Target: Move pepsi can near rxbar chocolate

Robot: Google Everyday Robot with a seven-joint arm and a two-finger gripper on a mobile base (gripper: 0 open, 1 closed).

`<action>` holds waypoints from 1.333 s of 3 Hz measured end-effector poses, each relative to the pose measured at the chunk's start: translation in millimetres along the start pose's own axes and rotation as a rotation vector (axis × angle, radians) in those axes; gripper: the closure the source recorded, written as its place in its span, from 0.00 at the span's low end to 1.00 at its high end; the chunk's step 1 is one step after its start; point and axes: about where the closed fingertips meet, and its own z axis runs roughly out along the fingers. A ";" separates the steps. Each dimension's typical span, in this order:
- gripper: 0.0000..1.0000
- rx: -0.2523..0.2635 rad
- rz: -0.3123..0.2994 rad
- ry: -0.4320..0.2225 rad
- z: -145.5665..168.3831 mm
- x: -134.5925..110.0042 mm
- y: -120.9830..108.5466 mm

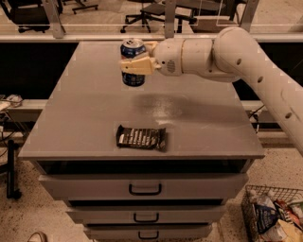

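Note:
The pepsi can is dark blue with a silver top. My gripper is shut on it and holds it upright in the air above the grey table, over the far-middle part. The white arm reaches in from the right. The rxbar chocolate lies flat near the table's front edge, in a dark wrapper with white lettering. It is below and slightly right of the can in the view. The orange fruit is hidden behind my arm.
The table top stands on a cabinet with drawers at the front. A wire basket with packets sits on the floor at the lower right. Office chairs stand behind a rail at the back.

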 end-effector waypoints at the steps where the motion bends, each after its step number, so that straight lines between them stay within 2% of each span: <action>1: 1.00 -0.050 -0.007 -0.003 -5.8 7.9 25.2; 2: 1.00 -0.106 -0.031 0.018 -6.2 15.0 50.4; 3: 0.82 -0.146 -0.060 0.067 -8.2 25.6 68.2; 4: 0.58 -0.182 -0.097 0.107 -12.3 39.9 83.4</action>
